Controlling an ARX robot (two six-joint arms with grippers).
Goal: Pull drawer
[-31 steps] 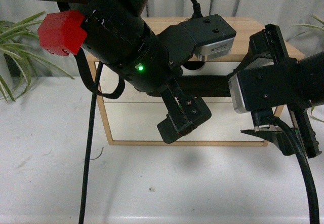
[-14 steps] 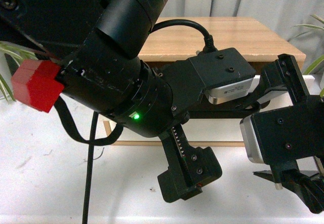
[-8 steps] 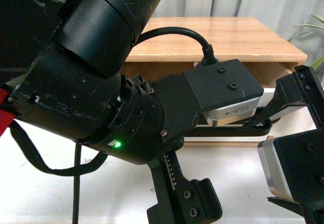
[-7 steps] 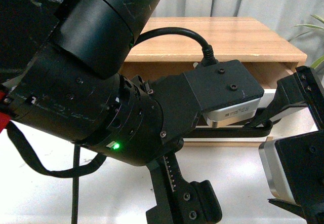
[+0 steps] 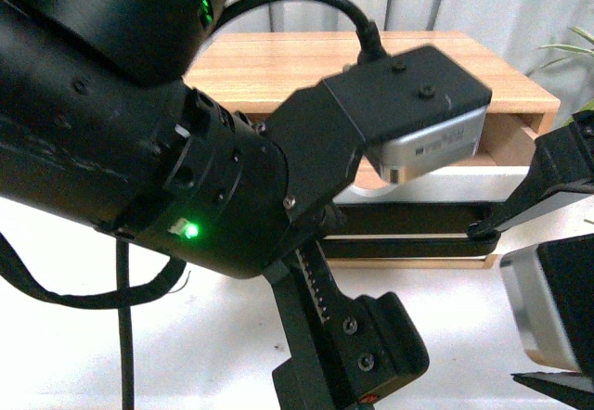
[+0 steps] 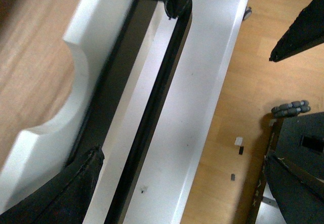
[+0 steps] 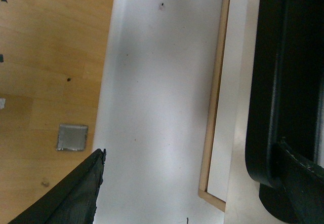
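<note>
Left hand [image 6: 183,105]: we see its two fingers spread wide, gripping nothing. One finger [image 6: 66,193] sits beside the drawer [image 6: 104,16], at its notched edge. The other shows well apart, against the floor [image 6: 253,133].
Left-hand contact: this wrist picture is blurred, so we cannot tell whether that finger touches the white front.
Right hand [image 7: 190,148]: wide open too. One finger lies against the black handle [image 7: 273,82], but where they meet is too dark for us to make out. The other hangs over the table [image 7: 162,82]. In the front view the frame's edge cuts most of this hand off.
Drawer position: its white front stands forward of the cabinet [image 5: 306,62], under the wooden top, with bare wood showing behind it at the right.
Handle in front view: we see only its right stretch; the left arm [image 5: 139,150] hides the rest.
Below the drawer: mostly covered, and we cannot make it out.
</note>
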